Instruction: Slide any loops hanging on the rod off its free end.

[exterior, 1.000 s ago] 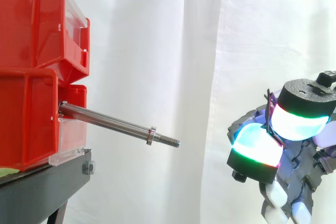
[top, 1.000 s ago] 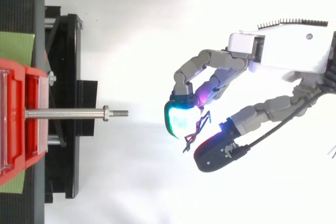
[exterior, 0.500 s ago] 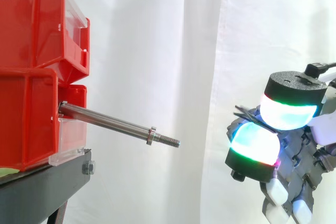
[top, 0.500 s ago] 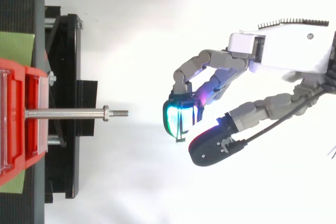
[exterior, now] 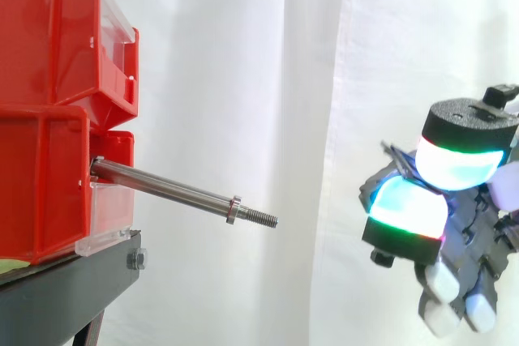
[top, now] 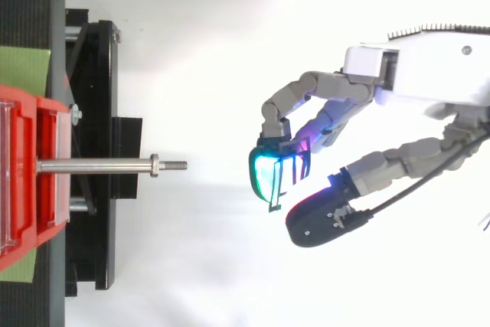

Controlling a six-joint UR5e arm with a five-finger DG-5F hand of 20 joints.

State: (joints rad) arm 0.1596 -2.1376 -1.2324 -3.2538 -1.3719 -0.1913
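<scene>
I see the hand (top: 413,74) hanging well apart from the rod (exterior: 174,190), out beyond its threaded free end, fingers curled and glowing pads pinching a thin dark loop (top: 277,185). The rod juts bare from the lower red bin (exterior: 40,184), with a nut (exterior: 233,209) near its tip.
</scene>
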